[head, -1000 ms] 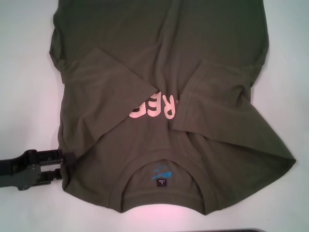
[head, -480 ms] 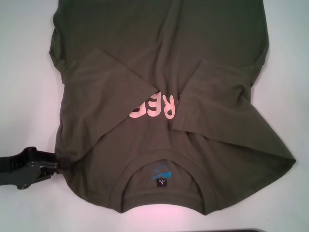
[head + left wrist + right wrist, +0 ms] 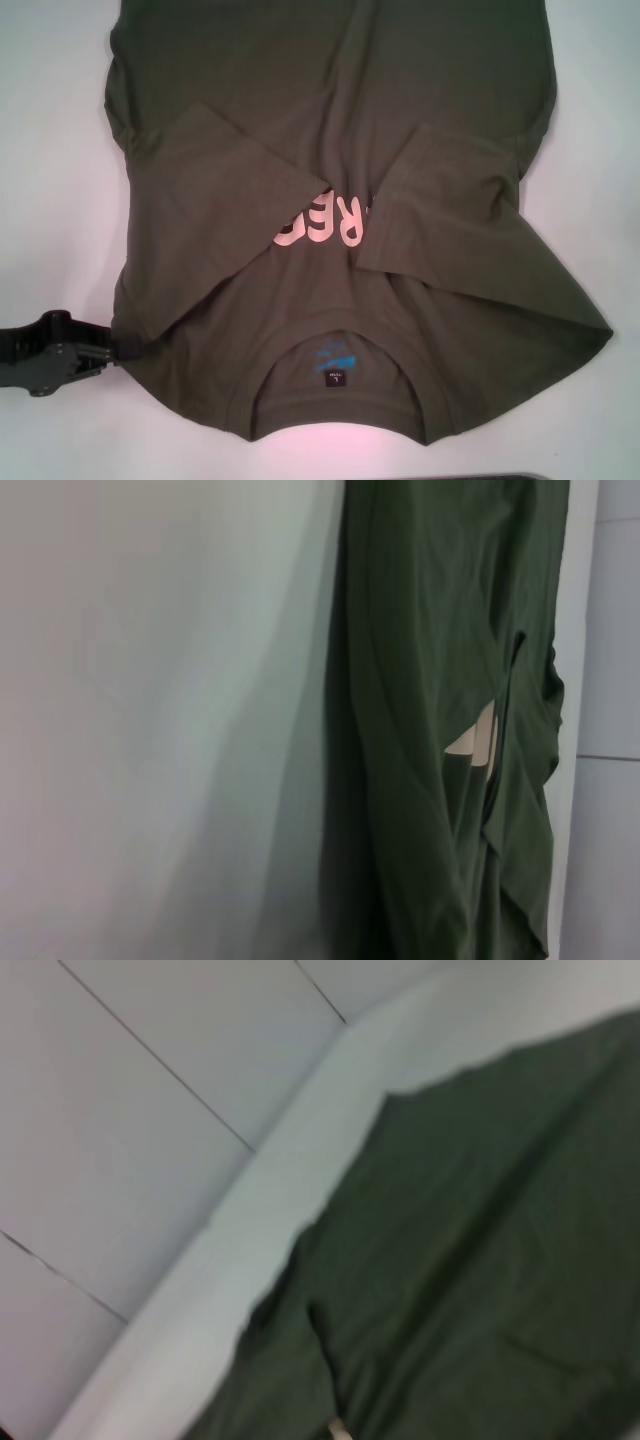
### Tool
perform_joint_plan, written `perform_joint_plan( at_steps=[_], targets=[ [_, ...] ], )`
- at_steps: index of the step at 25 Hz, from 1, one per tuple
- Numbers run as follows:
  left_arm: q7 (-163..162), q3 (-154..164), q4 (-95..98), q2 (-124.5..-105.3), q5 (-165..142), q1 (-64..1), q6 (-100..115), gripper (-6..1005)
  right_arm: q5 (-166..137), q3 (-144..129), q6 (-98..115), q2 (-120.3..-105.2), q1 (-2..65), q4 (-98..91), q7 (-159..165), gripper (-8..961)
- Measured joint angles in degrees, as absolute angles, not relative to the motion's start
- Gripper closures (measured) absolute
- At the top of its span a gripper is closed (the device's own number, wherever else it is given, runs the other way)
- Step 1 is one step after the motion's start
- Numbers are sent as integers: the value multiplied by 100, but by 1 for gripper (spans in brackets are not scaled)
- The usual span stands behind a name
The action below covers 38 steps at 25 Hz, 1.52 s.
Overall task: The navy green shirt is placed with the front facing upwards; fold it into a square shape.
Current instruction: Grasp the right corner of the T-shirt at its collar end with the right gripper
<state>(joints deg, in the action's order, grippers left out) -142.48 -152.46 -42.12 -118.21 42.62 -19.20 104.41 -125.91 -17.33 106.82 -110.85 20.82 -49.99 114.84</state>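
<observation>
The navy green shirt point(image 3: 330, 120) lies front up on the white table point(image 3: 50, 150), collar toward me, with both sleeves folded inward over the chest. Its pale pink lettering point(image 3: 320, 228) is partly covered by the sleeves. The blue neck label point(image 3: 335, 362) shows inside the collar. My left gripper point(image 3: 118, 348) is at the shirt's near left shoulder edge, with its fingers closed on the cloth. The left wrist view shows the shirt point(image 3: 430, 680) and a strip of lettering point(image 3: 475, 742). The right wrist view shows the shirt point(image 3: 480, 1260). The right gripper is out of view.
White table surface lies bare to the left and right of the shirt. The right wrist view shows the table's edge point(image 3: 250, 1210) with grey floor tiles point(image 3: 120, 1140) beyond it. A dark strip point(image 3: 500, 477) sits at the bottom of the head view.
My left gripper's fingers closed on the shirt's left shoulder edge. The edge shifted a little left with it.
</observation>
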Motion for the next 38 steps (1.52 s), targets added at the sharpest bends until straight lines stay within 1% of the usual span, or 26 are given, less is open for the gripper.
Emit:
perform_joint_plan(
  at_steps=[3,7,10,12,20,33,38],
  targets=[
    [-14246,-15258,-4303,-11783,4262,-1906,10516,965,-13045,-1858,10685,-10866,2119,-4989,11920,39],
    [-14244,-15300,-4304,-11731,4263,-1902,10503,965,-13548,-1985,10905,-10616,2161,-4959,12453,39],
    [-14244,-15302,-4310,-11726,4263,-1915,10483,964,-13767,-1997,11182,-10512,2198,-4989,12682,39],
    [-14243,-15300,-4314,-11725,4263,-1936,10470,964,-13996,-2000,11275,-10479,2242,-4994,12777,39],
    [-14239,-15262,-4320,-11723,4267,-1997,10501,964,-14720,-2158,11310,-10485,2494,-4537,12844,39],
    [-14238,-15257,-4324,-11708,4276,-1978,10520,963,-14764,-2836,10676,-10653,2861,-3646,12860,41],
    [-14238,-15261,-4324,-11697,4293,-1991,10520,964,-14805,-3040,10437,-10692,2902,-3577,12905,41]
  ],
)
